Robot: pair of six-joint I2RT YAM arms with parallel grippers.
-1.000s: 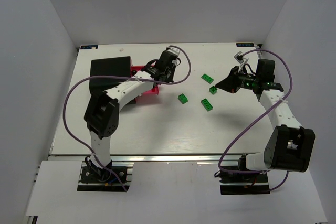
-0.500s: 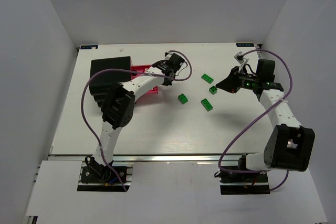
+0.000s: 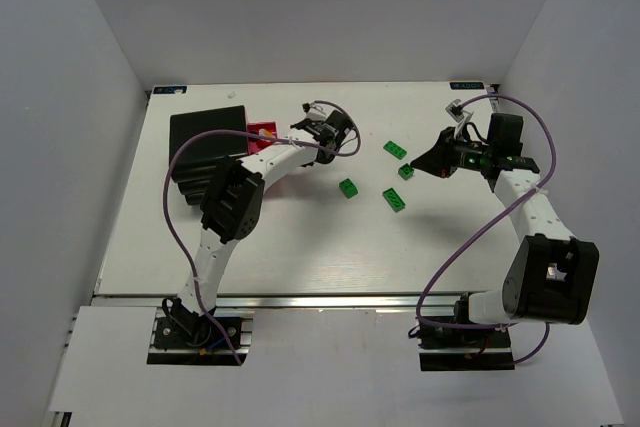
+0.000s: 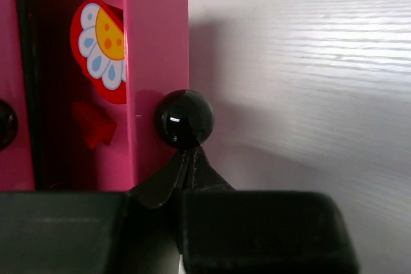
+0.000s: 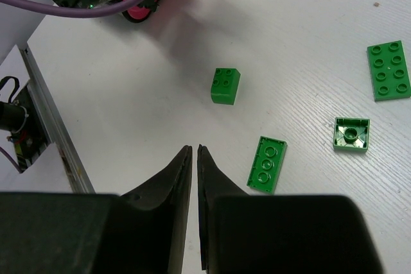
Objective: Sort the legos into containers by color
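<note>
Several green legos lie mid-table: a flat plate, a small brick, a square brick and another plate. In the right wrist view they are the square brick, an upturned plate, an upturned small brick and a studded plate. My right gripper is shut and empty above the table, beside the small brick. My left gripper is shut, its tips against a black knob on the pink box. A red flower-printed piece lies inside.
The black box stands at the far left, next to the pink box, which my left arm mostly covers. A dim red shape sits lower inside the pink box. The table's near half is bare white.
My left arm has swung its elbow left and its gripper has slid left along the pink box. Less of the pink box shows. The right arm and the green legos have not moved.
</note>
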